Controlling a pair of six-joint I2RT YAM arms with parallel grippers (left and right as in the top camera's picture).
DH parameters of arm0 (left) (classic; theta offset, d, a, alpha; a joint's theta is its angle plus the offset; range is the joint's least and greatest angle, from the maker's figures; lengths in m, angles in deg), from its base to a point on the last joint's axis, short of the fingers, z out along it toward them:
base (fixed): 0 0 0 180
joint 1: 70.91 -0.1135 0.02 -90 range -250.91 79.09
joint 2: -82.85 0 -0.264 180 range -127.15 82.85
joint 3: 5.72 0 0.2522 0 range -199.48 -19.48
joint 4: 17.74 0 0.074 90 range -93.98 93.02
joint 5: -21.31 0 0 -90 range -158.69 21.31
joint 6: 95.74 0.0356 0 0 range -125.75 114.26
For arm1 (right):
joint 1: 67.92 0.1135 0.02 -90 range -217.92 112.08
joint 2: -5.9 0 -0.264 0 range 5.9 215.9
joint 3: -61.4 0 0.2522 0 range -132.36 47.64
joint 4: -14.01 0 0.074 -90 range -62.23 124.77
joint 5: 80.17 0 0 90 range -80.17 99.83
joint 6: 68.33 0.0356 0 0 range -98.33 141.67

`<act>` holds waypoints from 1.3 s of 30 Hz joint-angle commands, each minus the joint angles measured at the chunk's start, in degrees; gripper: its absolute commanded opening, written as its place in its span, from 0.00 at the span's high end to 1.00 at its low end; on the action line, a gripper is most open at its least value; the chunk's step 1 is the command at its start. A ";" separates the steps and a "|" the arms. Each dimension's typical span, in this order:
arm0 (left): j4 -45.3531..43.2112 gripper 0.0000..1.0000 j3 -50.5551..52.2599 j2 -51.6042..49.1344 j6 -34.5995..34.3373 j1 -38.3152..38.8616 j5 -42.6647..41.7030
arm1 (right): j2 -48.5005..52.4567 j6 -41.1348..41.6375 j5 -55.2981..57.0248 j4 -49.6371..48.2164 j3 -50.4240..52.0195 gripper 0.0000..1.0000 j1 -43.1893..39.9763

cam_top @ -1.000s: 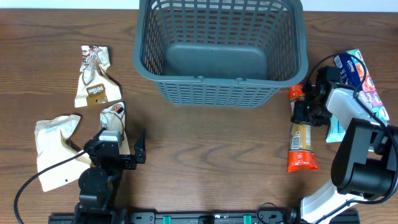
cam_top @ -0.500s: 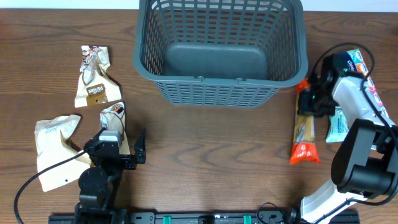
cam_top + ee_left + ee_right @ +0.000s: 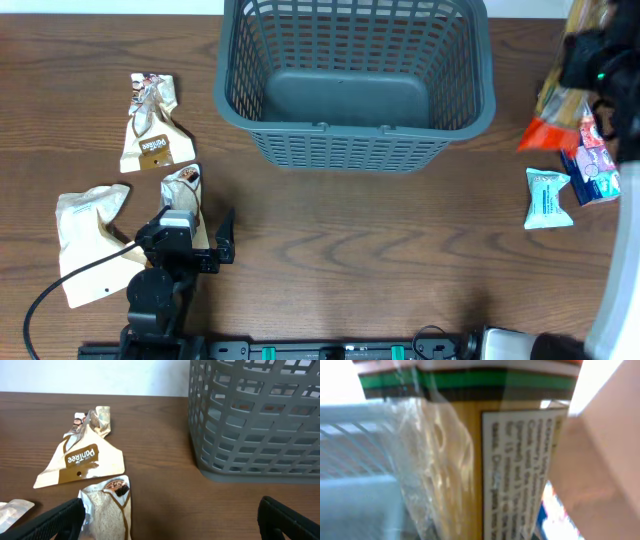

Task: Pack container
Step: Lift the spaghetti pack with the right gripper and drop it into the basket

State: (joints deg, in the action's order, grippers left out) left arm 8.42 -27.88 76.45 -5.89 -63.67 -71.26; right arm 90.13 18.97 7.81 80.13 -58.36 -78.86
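Note:
The dark grey lattice basket (image 3: 355, 150) stands at the back centre with nothing in it; it also shows in the left wrist view (image 3: 250, 425). My right gripper (image 3: 583, 55) is at the far right, level with the basket's right rim. It is shut on a long yellow packet with orange ends (image 3: 553, 112) and holds it off the table. That packet fills the right wrist view (image 3: 470, 460). My left gripper (image 3: 190, 232) is open and empty at the front left, by a small brown-trimmed packet (image 3: 183, 190), which the left wrist view (image 3: 107, 510) also shows.
A beige Panfree packet (image 3: 150, 125) lies at the left. A crumpled white bag (image 3: 85, 240) lies at the front left. A light blue packet (image 3: 548, 198) and a blue and red packet (image 3: 595, 160) lie at the right edge.
My right gripper has lifted the yellow and orange packet off the table and carried it back and to the right. The left arm has not moved.

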 commanded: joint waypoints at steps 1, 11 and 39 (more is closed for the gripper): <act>0.48 0.01 -1.49 -0.22 0.48 0.17 0.68 | -3.08 -9.51 -9.20 -3.17 -4.61 0.99 4.13; 0.59 0.01 -1.49 -0.22 0.48 0.17 0.68 | -2.16 -41.81 -29.94 -8.24 -5.38 0.99 19.58; 0.66 0.01 -1.49 -0.22 0.28 0.17 0.68 | 39.58 -52.50 -26.49 8.48 -5.35 0.97 27.21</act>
State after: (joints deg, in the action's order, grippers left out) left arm 9.12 -27.88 76.45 -5.89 -63.67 -71.26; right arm 131.61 -33.01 -15.95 87.95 -62.12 -52.17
